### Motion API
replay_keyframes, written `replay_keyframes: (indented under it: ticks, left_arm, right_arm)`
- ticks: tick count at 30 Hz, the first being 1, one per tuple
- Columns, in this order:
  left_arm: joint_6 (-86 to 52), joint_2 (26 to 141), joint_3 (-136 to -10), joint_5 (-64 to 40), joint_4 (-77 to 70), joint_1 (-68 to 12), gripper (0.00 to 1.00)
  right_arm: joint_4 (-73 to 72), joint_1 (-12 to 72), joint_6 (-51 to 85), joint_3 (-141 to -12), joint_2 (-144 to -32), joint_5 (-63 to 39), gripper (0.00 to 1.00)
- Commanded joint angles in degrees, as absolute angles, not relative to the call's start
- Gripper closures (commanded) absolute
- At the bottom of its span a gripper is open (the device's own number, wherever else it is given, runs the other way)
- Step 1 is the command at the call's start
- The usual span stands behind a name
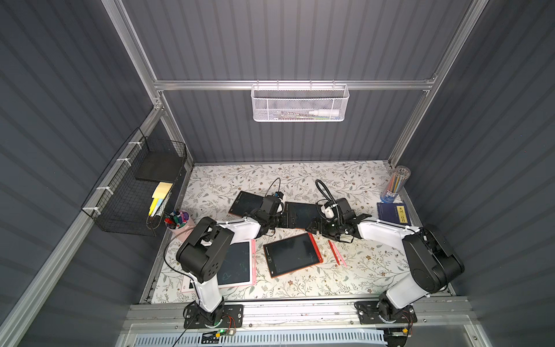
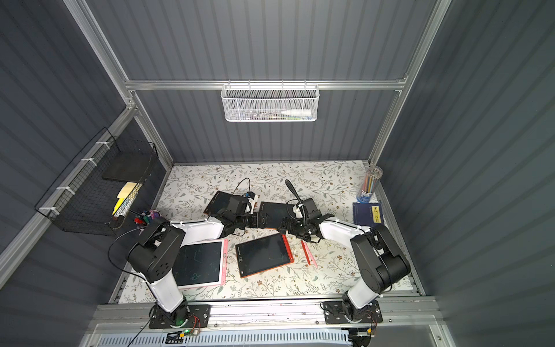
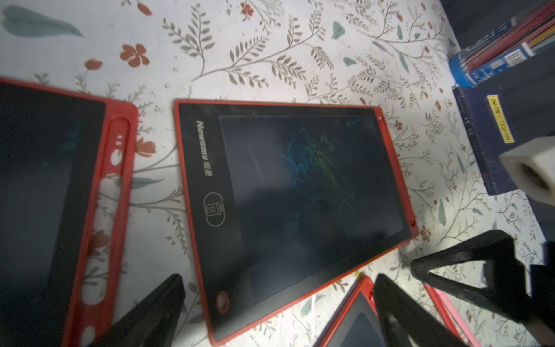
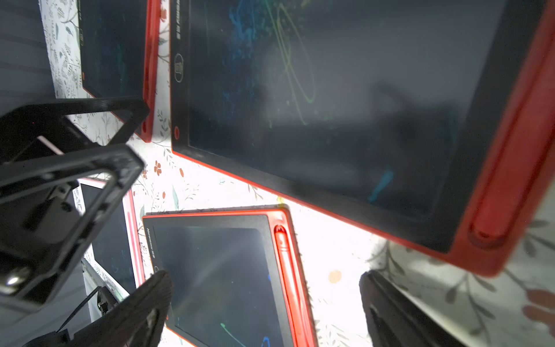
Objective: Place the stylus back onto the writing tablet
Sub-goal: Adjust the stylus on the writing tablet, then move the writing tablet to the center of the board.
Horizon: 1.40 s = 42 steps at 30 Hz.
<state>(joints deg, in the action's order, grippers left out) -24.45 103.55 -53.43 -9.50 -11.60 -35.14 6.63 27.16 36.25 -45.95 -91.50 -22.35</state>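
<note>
Both arms reached in low over the floral worktop [image 1: 300, 177], and the marker to steer by was the front red writing tablet [image 1: 289, 255], lying flat with a docked stylus [image 4: 283, 258] seated in its side slot. The loose red stylus [image 1: 334, 251] lay flat on the worktop just beside that tablet on the right arm's side, clear of its edge. A pink stylus [image 1: 342, 258] lay alongside it, so close I could not tell whether the two touched. Just beyond the front tablet, farther from the robot, sat the middle red tablet [image 3: 300, 195], branded Newsmy and scribbled in green and blue, and in the right wrist view its side groove [image 4: 495, 210] held a red stylus. The left claw [image 1: 289, 220] hung just past the front tablet's far edge, spread as wide as it goes, with nothing between its fingers [image 3: 150, 315]. The right claw [image 1: 312, 226] faced it from just past the front tablet's far corner on the right arm's side, equally wide and empty. A third red tablet [image 1: 244, 202] lay beyond the front tablet toward the left arm's side, and the worktop pattern showed through its stylus slot [image 3: 115, 186]. A pink writing tablet [image 1: 237, 264] lay beside the front tablet on the left arm's side, partly under that arm.
</note>
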Motion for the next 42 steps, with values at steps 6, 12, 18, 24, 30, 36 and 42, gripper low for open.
replay_keyframes:
  ticks: [6,12,18,24,30,36,42]
  left_arm:
    - [-23.64,107.51,-56.18,-10.40,-11.96,-34.80,0.01]
    - [-22.99,109.83,-57.18,-12.27,-14.14,-34.80,0.01]
    - [-23.02,112.99,-60.74,-13.97,-16.40,-34.80,0.00]
    - [-24.91,117.81,-66.32,-18.35,-18.65,-34.80,0.01]
    - [-28.21,124.25,-76.73,-18.82,-21.97,-34.89,0.01]
    - [-30.81,129.27,-82.00,-21.92,-25.31,-35.22,0.01]
    - [-32.02,132.02,-84.95,-22.88,-28.10,-36.56,0.01]
  right_arm:
    - [4.26,27.07,37.68,-44.25,-93.49,-22.02,0.02]
    - [6.59,26.50,41.57,-45.65,-96.07,-14.36,0.02]
    - [6.93,24.05,43.35,-47.64,-97.90,-11.39,0.03]
    - [9.48,18.89,41.59,-51.42,-100.03,-10.91,0.04]
    - [11.95,13.91,38.96,-55.28,-101.80,-12.13,0.04]
    - [11.51,9.32,38.58,-58.38,-104.13,-14.72,0.04]
    - [10.77,6.80,38.45,-62.13,-107.61,-17.39,0.04]
